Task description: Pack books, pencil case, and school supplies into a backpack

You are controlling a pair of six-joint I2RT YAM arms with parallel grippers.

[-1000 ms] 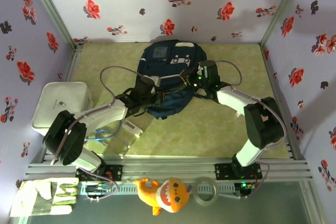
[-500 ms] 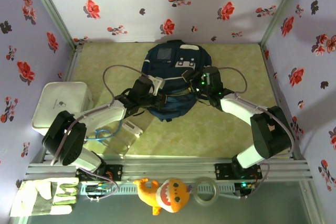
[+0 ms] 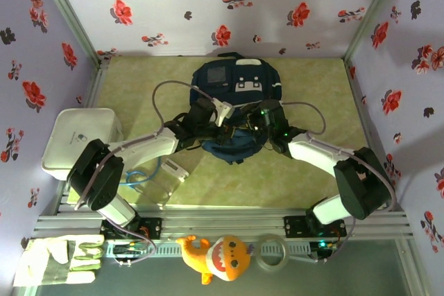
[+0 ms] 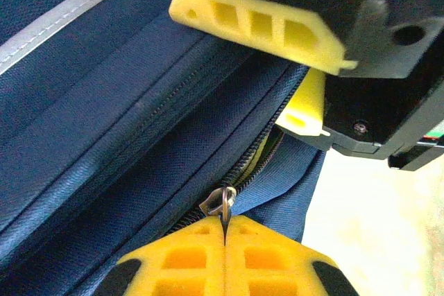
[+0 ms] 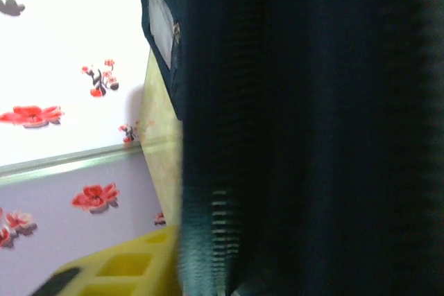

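**Left gripper pinches the zipper pull; right gripper at the backpack's opening**

The large navy-blue fabric backpack (image 3: 236, 91) lies flat in the middle of the olive-green table (image 3: 312, 171), nearer the far wall than the arm bases. Its front pocket with the white-grey patches faces up at the far end. Both arms reach in over its near half, the left from the near-left and the right from the near-right.

The left gripper (image 3: 216, 112) sits over the left part of the bag. In the left wrist view its yellow fingertips (image 4: 187, 258) are pressed together with no gap, clamped on the small grey metal zipper pull (image 4: 219, 202). The zipper track (image 4: 257, 147) runs away from the pull along a seam of the blue fabric.

The right gripper (image 3: 262, 117) is just to the right, close to the left one. Its yellow fingers (image 4: 263, 25) stand somewhat apart on either side of the bag's zippered edge. Whether they pinch the fabric cannot be told. The right wrist view is a blur of dark fabric with one yellow finger (image 5: 125, 268) at the bottom.

A white flat box (image 3: 76, 136) sits at the table's left edge. An orange plush shark (image 3: 215, 258) and a roll of clear tape (image 3: 272, 253) lie on the near rail.
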